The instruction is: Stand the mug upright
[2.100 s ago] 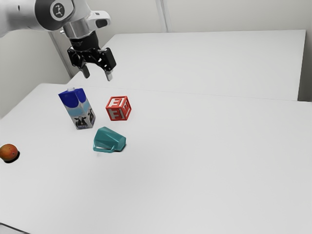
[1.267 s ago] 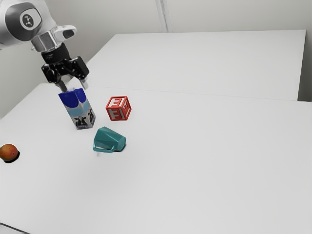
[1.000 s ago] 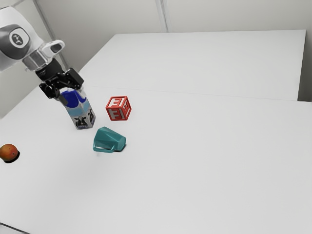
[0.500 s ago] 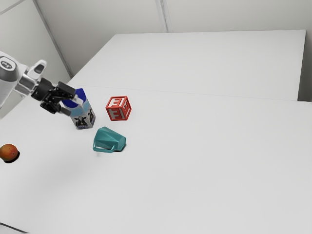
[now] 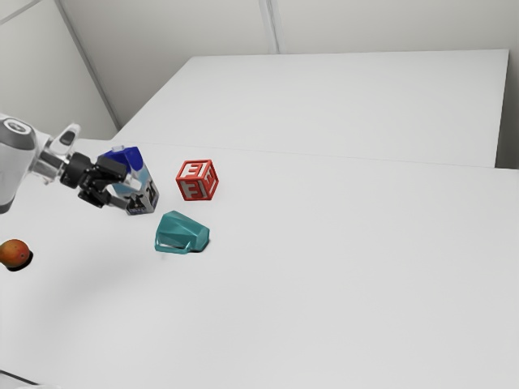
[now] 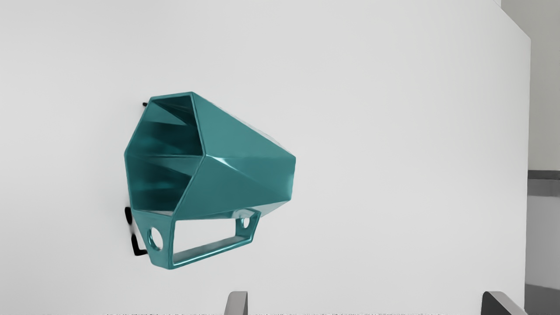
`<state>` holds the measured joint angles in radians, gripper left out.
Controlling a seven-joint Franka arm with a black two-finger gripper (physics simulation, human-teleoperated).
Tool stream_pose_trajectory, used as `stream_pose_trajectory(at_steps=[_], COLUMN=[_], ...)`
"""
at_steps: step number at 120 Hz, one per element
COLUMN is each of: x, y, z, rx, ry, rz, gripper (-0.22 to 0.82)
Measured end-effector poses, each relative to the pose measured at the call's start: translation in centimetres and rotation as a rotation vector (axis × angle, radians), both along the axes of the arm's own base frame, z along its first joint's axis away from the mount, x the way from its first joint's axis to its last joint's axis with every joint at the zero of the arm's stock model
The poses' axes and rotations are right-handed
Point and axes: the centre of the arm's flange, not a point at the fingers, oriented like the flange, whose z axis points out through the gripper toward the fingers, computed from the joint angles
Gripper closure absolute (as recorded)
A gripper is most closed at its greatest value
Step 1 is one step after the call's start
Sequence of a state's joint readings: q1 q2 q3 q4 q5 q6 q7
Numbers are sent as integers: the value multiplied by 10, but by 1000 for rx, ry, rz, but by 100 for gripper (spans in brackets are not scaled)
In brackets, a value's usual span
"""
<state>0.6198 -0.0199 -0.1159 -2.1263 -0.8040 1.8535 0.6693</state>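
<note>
While wrist view sees inside the mug (image 6: pixel 245 179), exterior adds cube (red) (image 5: pixel 196 181).

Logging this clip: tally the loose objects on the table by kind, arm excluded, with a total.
Mug, teal, lying on its side: 1
Carton, blue and white: 1
Letter block, red and white: 1
Round orange fruit: 1
Total: 4

The mug (image 5: pixel 182 232) is teal, the desk (image 5: pixel 324 267) white, the gripper (image 5: pixel 130 195) black. At left, the carton (image 5: pixel 144 185) has blue, pale blue and black-and-white patches; the block (image 5: pixel 197 180) shows red-and-white lettering; the fruit (image 5: pixel 14 254) is orange-red.
</note>
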Motion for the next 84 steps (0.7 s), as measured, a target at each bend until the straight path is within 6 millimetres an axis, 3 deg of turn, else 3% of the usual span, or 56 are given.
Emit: stream_pose_trajectory(at_steps=[23,49,84], x=[14,40,57], y=[14,11,13], z=[-14,-32,-59], rx=[-36,-58,-88], ry=[31,66,100], rz=[-17,-77,-97], gripper=[3,3,3])
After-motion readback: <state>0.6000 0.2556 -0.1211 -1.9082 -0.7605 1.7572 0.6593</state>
